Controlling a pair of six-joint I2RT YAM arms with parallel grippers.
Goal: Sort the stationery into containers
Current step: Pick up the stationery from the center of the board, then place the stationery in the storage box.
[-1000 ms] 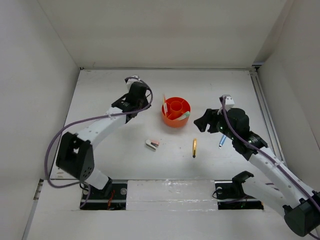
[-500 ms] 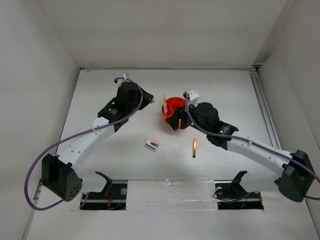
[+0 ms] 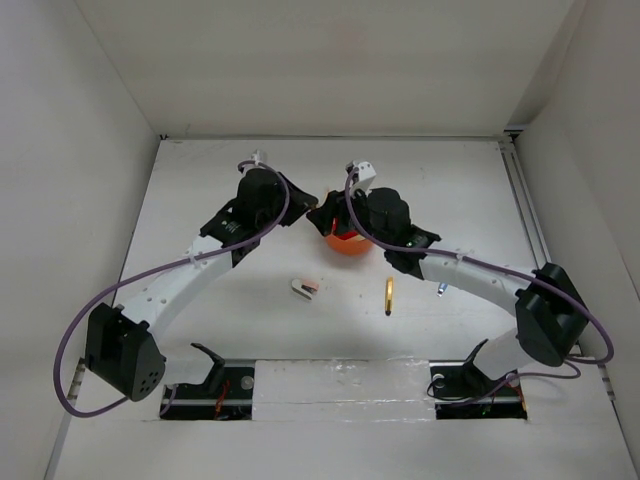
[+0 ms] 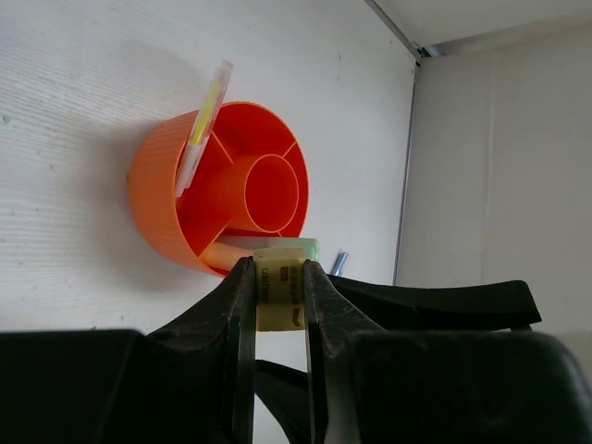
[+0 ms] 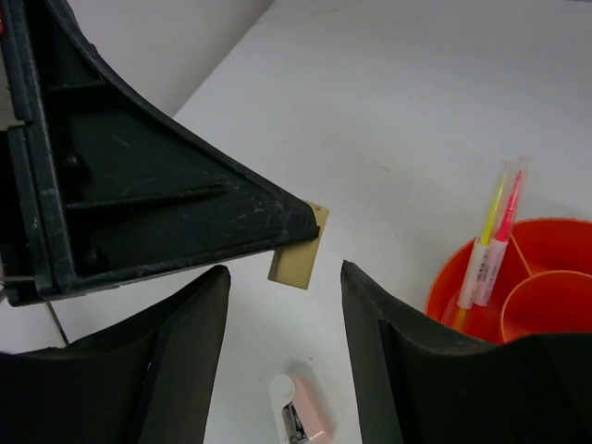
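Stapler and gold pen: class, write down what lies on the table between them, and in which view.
Nothing: the stretch of table between the stapler and the gold pen is bare, shown in the top external view.

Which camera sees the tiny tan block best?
The left wrist view: the tan block sits up close, squeezed in the left pincer. The right wrist view shows only part of it, peeking out behind that pincer. The top view shows just a tiny bit of it.
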